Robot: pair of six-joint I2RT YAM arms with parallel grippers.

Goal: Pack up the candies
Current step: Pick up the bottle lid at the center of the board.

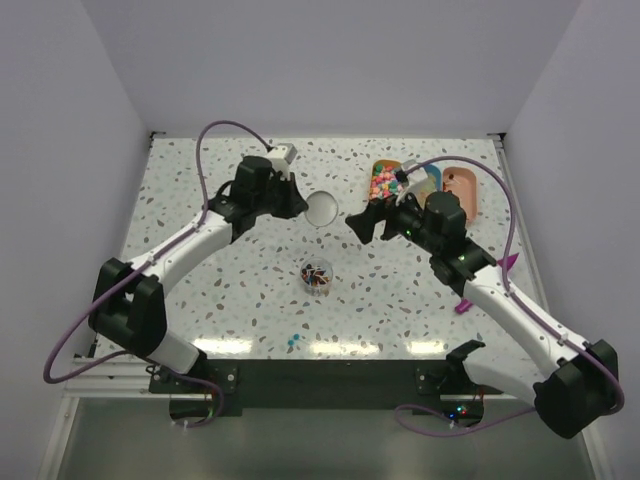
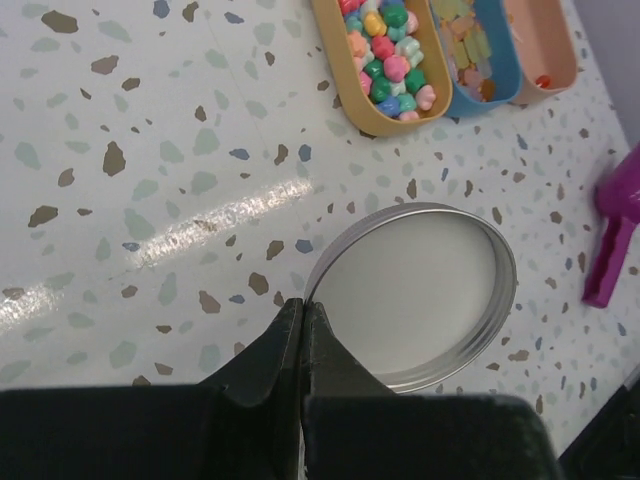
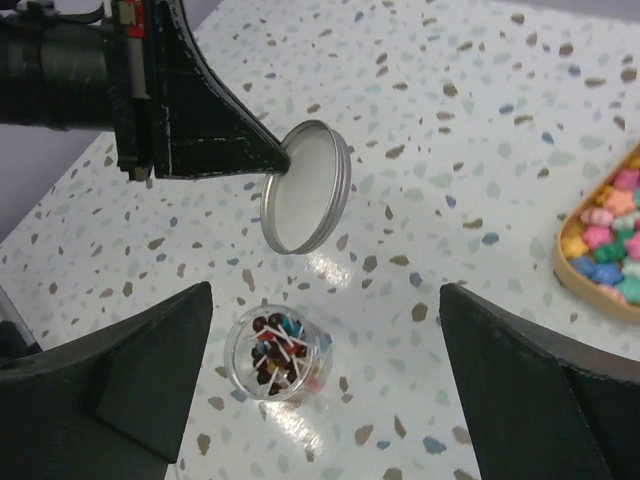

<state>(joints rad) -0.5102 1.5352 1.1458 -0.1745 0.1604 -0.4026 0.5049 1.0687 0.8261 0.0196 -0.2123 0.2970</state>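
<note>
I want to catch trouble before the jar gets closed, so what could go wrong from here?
1. The left gripper pinches the lid only at its rim, so the lid could twist or slip out.
2. The jar stands unheld, with the right gripper open and clear of it. A lid pressed on off-centre might push or tip the jar and spill the candies.

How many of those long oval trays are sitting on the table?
3, side by side at the far right of the table: a tan tray holding pastel candies, a blue tray in the middle, and a peach tray nearest the edge. None seems hidden.
</note>
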